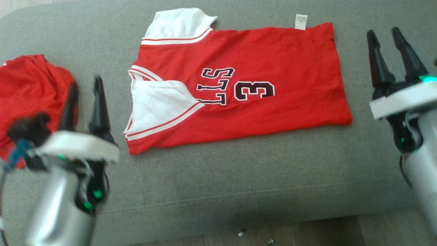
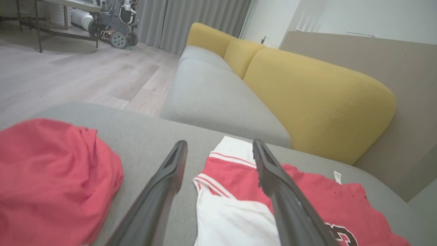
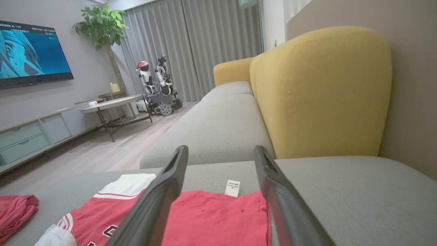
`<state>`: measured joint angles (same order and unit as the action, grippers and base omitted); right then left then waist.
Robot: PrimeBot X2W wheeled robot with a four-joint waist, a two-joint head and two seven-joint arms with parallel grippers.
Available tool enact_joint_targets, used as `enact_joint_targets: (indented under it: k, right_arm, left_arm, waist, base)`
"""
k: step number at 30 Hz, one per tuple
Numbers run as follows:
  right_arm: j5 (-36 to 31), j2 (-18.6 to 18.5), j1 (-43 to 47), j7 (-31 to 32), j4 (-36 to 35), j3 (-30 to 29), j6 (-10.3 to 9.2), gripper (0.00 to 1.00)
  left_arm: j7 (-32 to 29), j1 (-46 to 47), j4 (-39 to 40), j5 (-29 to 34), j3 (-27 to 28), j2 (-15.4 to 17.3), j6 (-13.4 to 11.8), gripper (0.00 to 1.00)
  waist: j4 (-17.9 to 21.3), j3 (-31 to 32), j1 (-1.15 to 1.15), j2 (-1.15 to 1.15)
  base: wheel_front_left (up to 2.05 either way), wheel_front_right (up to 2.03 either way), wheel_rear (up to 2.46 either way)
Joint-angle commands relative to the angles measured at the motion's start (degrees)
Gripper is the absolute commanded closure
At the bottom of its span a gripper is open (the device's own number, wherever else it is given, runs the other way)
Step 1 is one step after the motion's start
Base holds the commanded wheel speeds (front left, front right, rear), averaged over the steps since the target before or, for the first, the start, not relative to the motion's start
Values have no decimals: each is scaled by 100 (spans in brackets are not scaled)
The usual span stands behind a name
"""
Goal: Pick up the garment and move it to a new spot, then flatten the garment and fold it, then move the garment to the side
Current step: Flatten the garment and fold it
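Two grippers hang above a grey cushion [image 1: 218, 177], one on each side of the garment [image 1: 280, 61], and neither touches it. The garment is a red jersey with white sleeves. It lies flat near the middle of the cushion and looks folded over along its length, with the collar end towards the robot's left and the hem towards its right. Black lettering and a figure 3 face up, and a small white tag [image 1: 300, 22] sticks out at the far edge. The left gripper [image 1: 85, 83], somewhat blurred in the head view, stands just beside the sleeve end with its two dark fingers spread apart and nothing between them; its wrist view shows a white sleeve below the gap. The right gripper [image 1: 383, 33] sits off the hem end, its fingers likewise parted and empty. A second red cloth [image 1: 30, 82] lies crumpled at the cushion's left edge, apart from the garment. Beyond the cushion rises a yellow backrest [image 2: 317, 102], and wooden floor [image 1: 307, 232] shows along the near edge.
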<state>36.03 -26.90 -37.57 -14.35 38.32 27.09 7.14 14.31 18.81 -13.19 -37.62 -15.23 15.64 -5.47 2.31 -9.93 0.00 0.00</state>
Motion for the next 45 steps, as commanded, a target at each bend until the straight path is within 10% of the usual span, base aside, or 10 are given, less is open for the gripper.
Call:
enact_joint_targets:
  k: [1, 11, 38, 40, 45]
  right_arm:
    - [-345, 115, 405, -62, -398, -317, 35, 0]
    - [-1956, 1393, 2029, -63, -1740, -1734, 35, 0]
    - [-2471, 1673, 2168, 316, -2289, -1681, 35, 0]
    - [-2476, 1691, 2194, 359, -2252, -1738, 35, 0]
    - [-2444, 1844, 2225, 659, -1957, -2004, 35, 0]
  left_arm:
    - [67, 7, 226, 183, 358, -34, 65, 0]
    - [68, -615, -697, 1239, 679, -793, 267, 0]
    - [59, 222, -3413, 1859, 973, -941, 247, 0]
    - [38, 281, -3580, 1851, 914, -960, 335, 100]
    - [62, 391, -3443, 1835, 941, -997, 398, 100]
  waist:
    - [16, 11, 0, 0]
    - [218, 32, 0, 0]
    - [748, -100, 0, 0]
    - [748, -92, 0, 0]
    - [651, -87, 0, 0]
  base:
    - [0, 0, 0]
    - [0, 0, 0]
    - [0, 0, 0]
    - [0, 0, 0]
    - [0, 0, 0]
